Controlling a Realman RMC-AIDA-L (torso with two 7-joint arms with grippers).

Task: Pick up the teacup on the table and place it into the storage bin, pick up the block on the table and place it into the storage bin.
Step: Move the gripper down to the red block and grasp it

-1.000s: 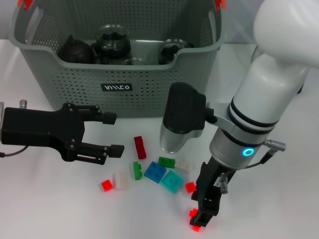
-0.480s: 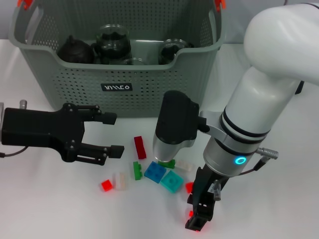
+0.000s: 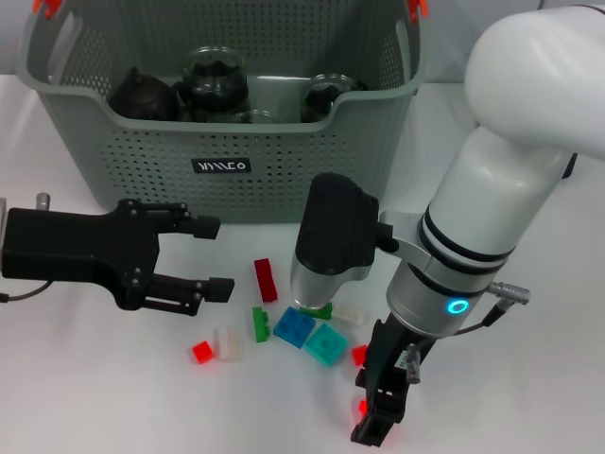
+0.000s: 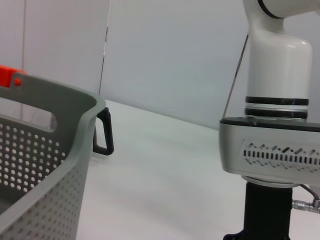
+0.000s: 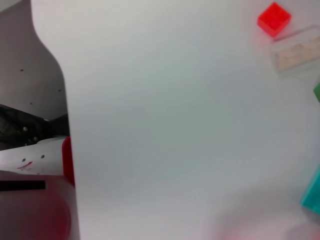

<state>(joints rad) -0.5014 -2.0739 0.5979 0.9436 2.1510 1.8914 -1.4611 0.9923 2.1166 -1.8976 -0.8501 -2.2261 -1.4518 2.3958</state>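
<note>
Head view: blocks point(image 3: 302, 327) under right arm point(image 3: 473, 246)

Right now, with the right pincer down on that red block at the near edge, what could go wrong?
1. The right pincer sits low over a small red block; a shallow grip could let it slip.
2. Another red block and the teal block lie close by; lifting could knock them.
3. The bin already holds teaware, so a dropped block may strike glass.

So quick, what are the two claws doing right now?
Left gripper: open, empty, over the table.
Right gripper: low by a small red block; open.
</note>
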